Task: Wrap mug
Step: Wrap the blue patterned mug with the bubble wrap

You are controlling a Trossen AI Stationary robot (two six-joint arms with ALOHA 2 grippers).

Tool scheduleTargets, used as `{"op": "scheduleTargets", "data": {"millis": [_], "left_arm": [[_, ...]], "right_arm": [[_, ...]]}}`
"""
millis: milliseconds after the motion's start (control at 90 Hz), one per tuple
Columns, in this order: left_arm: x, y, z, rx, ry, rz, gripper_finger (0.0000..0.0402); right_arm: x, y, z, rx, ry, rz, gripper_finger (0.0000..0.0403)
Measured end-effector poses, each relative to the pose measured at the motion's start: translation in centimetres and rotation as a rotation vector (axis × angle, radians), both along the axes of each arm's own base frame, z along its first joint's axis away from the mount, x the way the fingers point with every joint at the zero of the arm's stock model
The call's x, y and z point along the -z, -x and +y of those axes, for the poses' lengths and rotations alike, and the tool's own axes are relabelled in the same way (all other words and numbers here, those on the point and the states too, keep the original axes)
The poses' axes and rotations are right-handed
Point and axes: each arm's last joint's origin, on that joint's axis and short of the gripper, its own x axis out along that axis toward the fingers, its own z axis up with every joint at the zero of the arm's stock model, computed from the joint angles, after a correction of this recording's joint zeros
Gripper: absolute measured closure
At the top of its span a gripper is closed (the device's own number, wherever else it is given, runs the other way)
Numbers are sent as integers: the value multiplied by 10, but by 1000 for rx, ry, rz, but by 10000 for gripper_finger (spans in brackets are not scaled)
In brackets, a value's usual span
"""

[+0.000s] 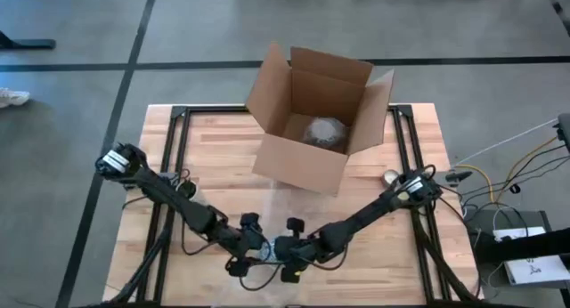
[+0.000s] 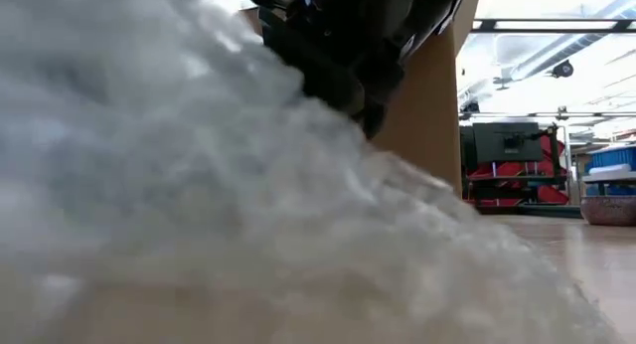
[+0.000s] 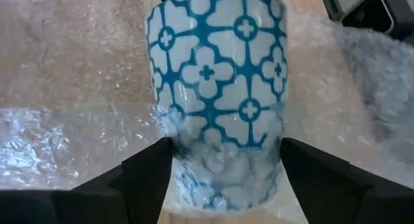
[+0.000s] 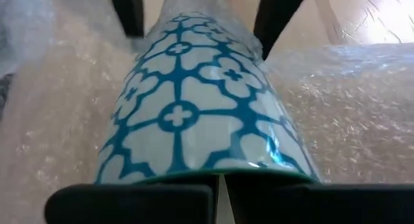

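A white mug point(image 3: 217, 75) with a blue flower-lattice pattern lies on a sheet of clear bubble wrap point(image 3: 71, 88) at the table's near middle. Some wrap covers the mug's end nearest my left gripper point(image 3: 223, 179), which is shut on that end. From the opposite side, my right gripper point(image 4: 220, 191) stands shut right at the mug's other end point(image 4: 200, 169). In the high view both grippers point(image 1: 252, 247) point(image 1: 287, 252) meet and hide the mug. The low view's left and lower part is filled by bubble wrap point(image 2: 199, 215). My left gripper pinches the mug's wrap-covered end point(image 3: 194, 166) between its two fingers, one on each side of the round wall. The fingers point(image 4: 127, 10) lie along the mug's length. My right gripper's shut fingers stand at the mug's other end; I cannot tell whether they touch it.
An open cardboard box point(image 1: 316, 121) stands at the table's far middle, with a bubble-wrapped bundle point(image 1: 322, 130) inside. The sheet of wrap point(image 1: 267, 210) spreads from the box toward the near edge. Bare wood lies to the left and right of the arms.
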Motion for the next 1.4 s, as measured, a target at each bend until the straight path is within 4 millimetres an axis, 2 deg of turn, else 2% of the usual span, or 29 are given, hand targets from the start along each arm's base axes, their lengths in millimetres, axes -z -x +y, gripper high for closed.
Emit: {"op": "scheduleTargets", "data": {"millis": [178, 333, 444, 656, 878, 1100, 1233, 1400], "left_arm": [[-3, -1, -1, -24, 20, 9, 129], [-15, -1, 1, -36, -2, 23, 129], [-19, -1, 0, -35, -12, 26, 129], [-14, -2, 0, -34, -29, 41, 129], [-6, -5, -2, -70, -6, 61, 129], [5, -9, -5, -76, -24, 78, 129], [13, -10, -6, -65, -47, 93, 129], [15, -10, -6, -45, -66, 96, 129]], "right_arm": [[13, -1, 2, 103, -48, -8, 401], [28, 2, 6, 213, -33, -21, 401], [28, 3, 7, 283, -24, -60, 401], [28, 4, 7, 370, -48, -92, 401], [28, 4, 8, 340, -39, -77, 401], [24, 5, 10, 221, -56, -17, 393], [19, 5, 10, 172, -71, -2, 365], [9, 5, 6, 94, -101, 47, 312]]}}
